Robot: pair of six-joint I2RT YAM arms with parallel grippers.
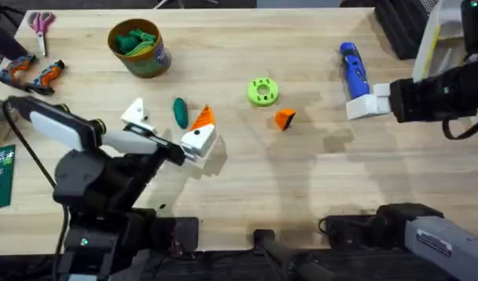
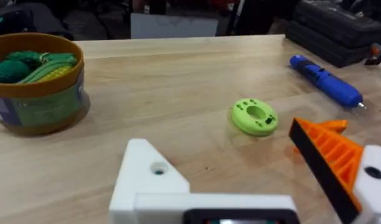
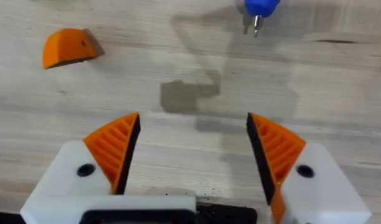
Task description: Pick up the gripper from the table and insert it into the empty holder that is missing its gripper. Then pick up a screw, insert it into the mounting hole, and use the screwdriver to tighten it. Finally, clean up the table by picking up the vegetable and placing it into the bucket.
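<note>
Two wide-spread grippers, left [image 1: 170, 119] and right [image 3: 191, 155]; one loose orange gripper [image 1: 284, 119], one screwdriver [image 1: 352, 69].

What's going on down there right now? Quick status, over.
Right end effector open, above bare table. Orange gripper lying loose, not picked up. Left end effector's holder missing its pad. Nothing blocking.

We see light wood table [image 1: 301, 179]. Bucket [image 1: 139, 47] near far left corner, scissors [image 1: 41, 23] and what look like pliers [image 1: 36, 72] by left edge. Vegetable [image 1: 180, 112], lime disc [image 1: 262, 91], loose orange gripper [image 1: 284, 119] mid-table. Screwdriver [image 1: 352, 69] toward far right.
</note>
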